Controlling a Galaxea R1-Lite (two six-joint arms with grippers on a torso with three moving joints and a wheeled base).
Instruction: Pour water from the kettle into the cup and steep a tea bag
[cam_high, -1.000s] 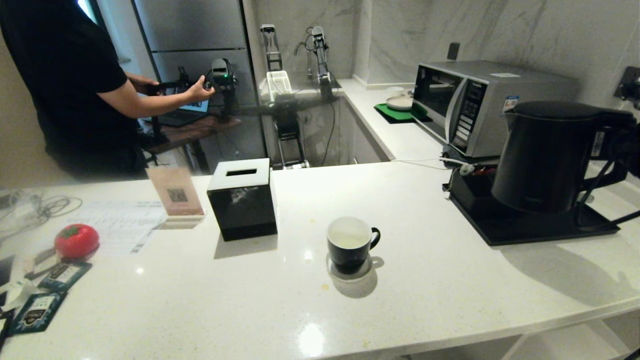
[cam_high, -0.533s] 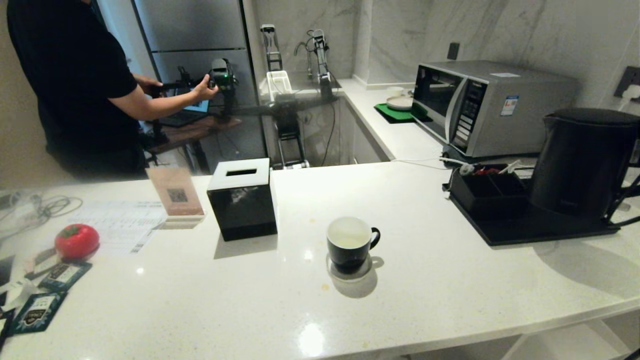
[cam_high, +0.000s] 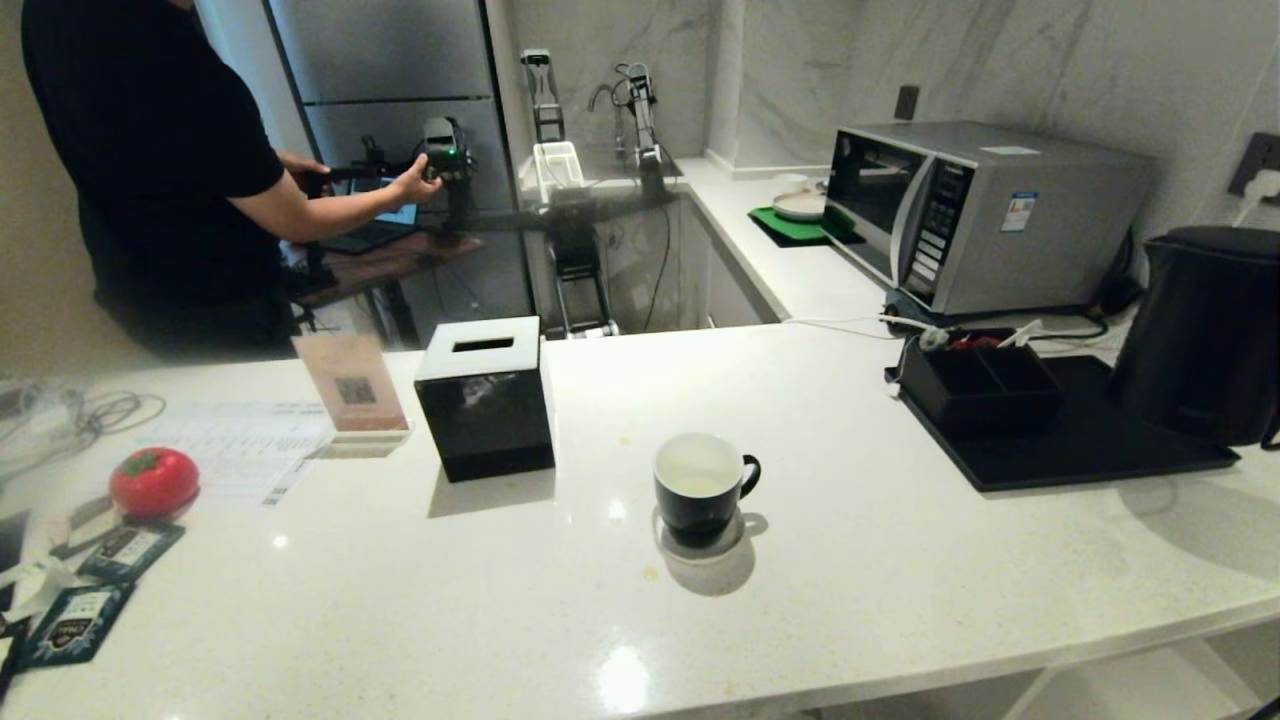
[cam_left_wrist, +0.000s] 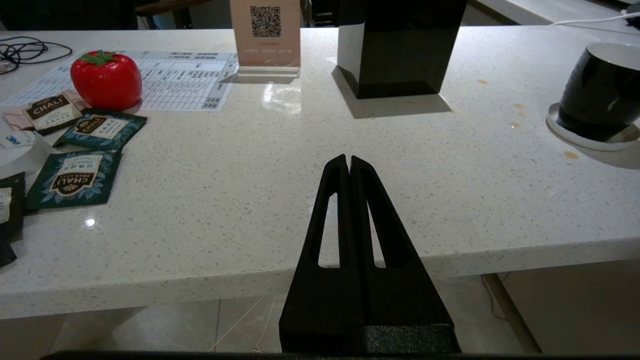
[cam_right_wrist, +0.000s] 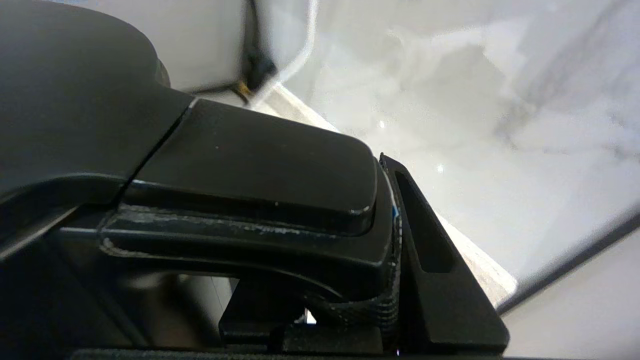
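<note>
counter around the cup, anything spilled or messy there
Yes: small yellowish-brown drips dot the white counter beside the cup, a few between it and the black tissue box. They look like old tea splashes.

Readable print on the white speckled counter (cam_left_wrist: 260, 165)

The word "CHALI" stands in pale capitals on a dark label panel of each flat dark teal printed sachet (cam_left_wrist: 73, 179), and again on the second teal sachet (cam_left_wrist: 100, 129) and on the pale beige sachet (cam_left_wrist: 49, 106) beside the glossy red tomato-shaped object (cam_left_wrist: 106, 80); the smaller lines under the brand are too fine to read. A black QR code is printed on the peach-coloured card in the clear acrylic stand (cam_left_wrist: 265, 34), with small illegible text below it. The white paper sheet with a printed grid table (cam_left_wrist: 185, 80) carries rows of characters too small to make out.
</note>
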